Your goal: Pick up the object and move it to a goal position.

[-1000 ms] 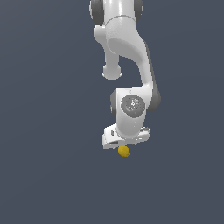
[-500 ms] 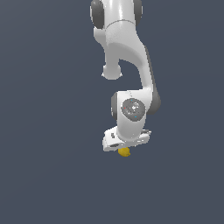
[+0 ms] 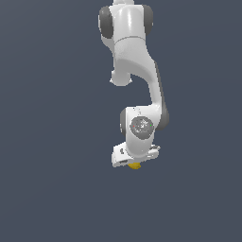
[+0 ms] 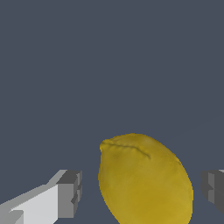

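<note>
Lemon (image 4: 144, 179) sits between the wide-open fingers (image 4: 70, 194) of the gripper (image 4: 142, 190), nearer the three o'clock pad, so centring before closing evenly should prevent a squeeze-out

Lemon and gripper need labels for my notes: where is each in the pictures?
lemon (image 4: 144, 179), wrist view, middle of its yellow skin.
gripper (image 4: 140, 194), wrist view, midway between the fingertips, which stand apart on either side of the lemon.
</note>
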